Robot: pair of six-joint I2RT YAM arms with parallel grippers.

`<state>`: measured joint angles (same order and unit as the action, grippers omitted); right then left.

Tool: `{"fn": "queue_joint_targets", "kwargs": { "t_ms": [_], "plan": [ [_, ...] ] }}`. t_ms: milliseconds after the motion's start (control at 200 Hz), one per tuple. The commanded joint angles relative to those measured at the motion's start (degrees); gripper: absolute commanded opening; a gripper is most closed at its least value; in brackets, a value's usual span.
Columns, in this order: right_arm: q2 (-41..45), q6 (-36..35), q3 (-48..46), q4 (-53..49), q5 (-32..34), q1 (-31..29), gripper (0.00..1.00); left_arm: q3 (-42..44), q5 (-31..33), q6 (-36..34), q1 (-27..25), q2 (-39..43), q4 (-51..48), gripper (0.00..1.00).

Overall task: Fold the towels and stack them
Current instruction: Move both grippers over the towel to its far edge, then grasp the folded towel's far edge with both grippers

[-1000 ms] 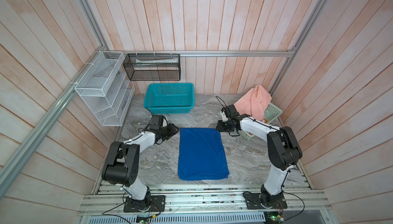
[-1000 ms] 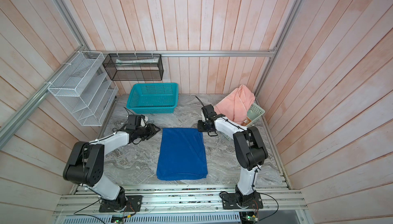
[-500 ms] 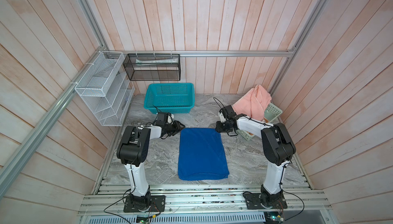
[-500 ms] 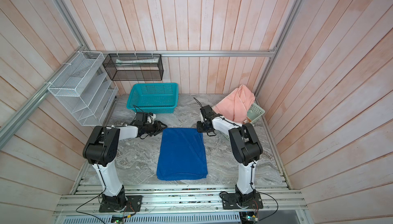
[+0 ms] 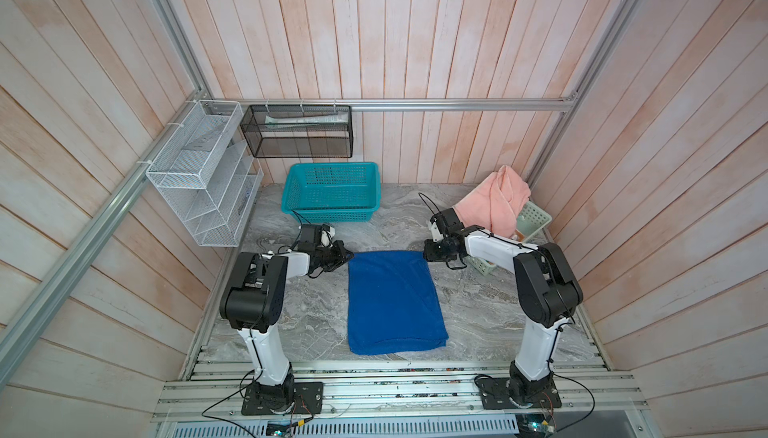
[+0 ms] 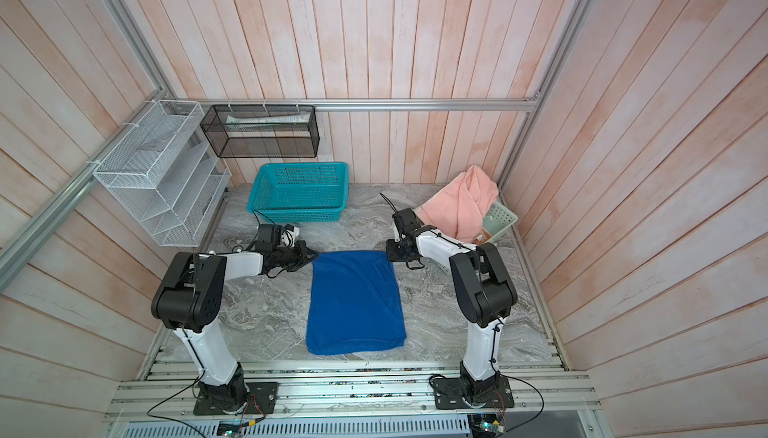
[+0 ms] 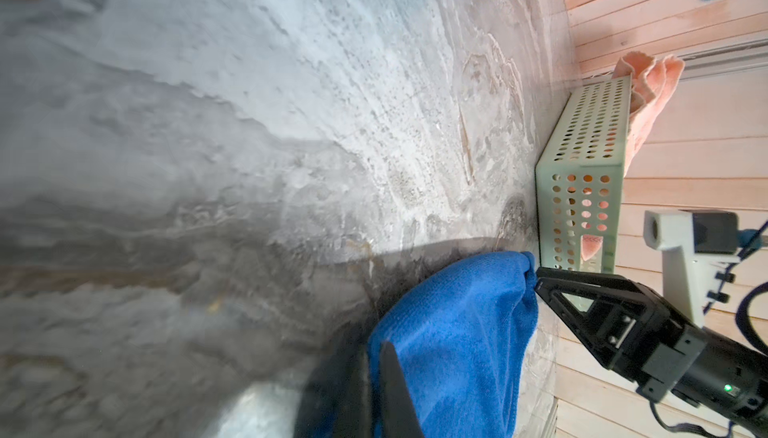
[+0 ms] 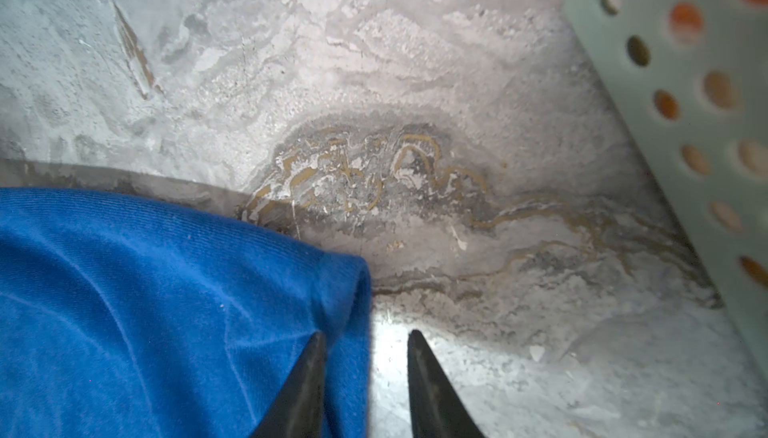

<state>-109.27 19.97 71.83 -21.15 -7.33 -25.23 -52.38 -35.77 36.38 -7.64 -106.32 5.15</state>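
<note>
The blue towel (image 5: 395, 303) lies nearest, folded into a long rectangle on the grey marbled worktop (image 5: 490, 315). Its rounded fold faces the front rail, and bare worktop runs along both long sides. At its far left corner the left tool (image 5: 348, 257) is pressed together on the cloth. The left wrist view, blurred up close, shows blue caught between the dark fingers (image 7: 392, 390). At the far right corner the right tool (image 5: 427, 253) stands partly spread. In the right wrist view the corner lies against one finger (image 8: 301, 394) and bare worktop fills the rest of the gap, so it seems not to be clamped. Just beyond that arm the pale green tray (image 5: 536, 217) sits by the right wall with the pink towel (image 5: 494, 203) heaped over it. The arm hides the tray's near end, and what looks like orange cloth (image 8: 685, 20) shows through its holes. Farther back the teal basket (image 5: 330, 213) stands at the back wall, well apart from the blue towel. On the walls hang a white wire rack (image 5: 195, 190) and a black mesh rack (image 5: 297, 144), which holds a pale packet (image 5: 305, 119) with print too small to read.
</note>
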Motion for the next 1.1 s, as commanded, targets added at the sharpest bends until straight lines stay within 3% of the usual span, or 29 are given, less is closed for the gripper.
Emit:
{"fn": "queue_joint_targets", "kwargs": {
  "t_ms": [0, 620, 720, 905, 1005, 1095],
  "plan": [
    [1.2, 1.2, 1.2, -1.1, 0.6, 0.0, 0.35, 1.9, -0.1, -1.7, 0.2, 2.2, -0.5, 0.00],
    [-7.4, 0.8, 10.0, -7.1, -0.7, -2.5, 0.38, 0.9, -1.2, -2.4, 0.2, 2.7, -1.0, 0.00],
    [-7.3, 0.5, 10.1, -7.3, 0.6, -2.4, 0.30, 0.6, -1.1, -3.1, 0.1, 3.4, -1.8, 0.00],
    [-7.0, -0.2, 11.8, -7.4, 0.7, -1.9, 0.00, -0.2, -1.2, -4.9, 0.2, 5.1, -3.7, 0.00],
    [-4.4, -0.5, 12.2, -6.8, -0.7, -1.7, 0.00, -0.4, -1.7, -6.0, 0.1, 8.4, -4.4, 0.00],
    [0.2, 0.3, 11.3, -4.9, -5.9, -0.3, 0.00, -1.9, -1.8, -7.6, 0.1, 12.4, -6.4, 0.00]
  ]
}}
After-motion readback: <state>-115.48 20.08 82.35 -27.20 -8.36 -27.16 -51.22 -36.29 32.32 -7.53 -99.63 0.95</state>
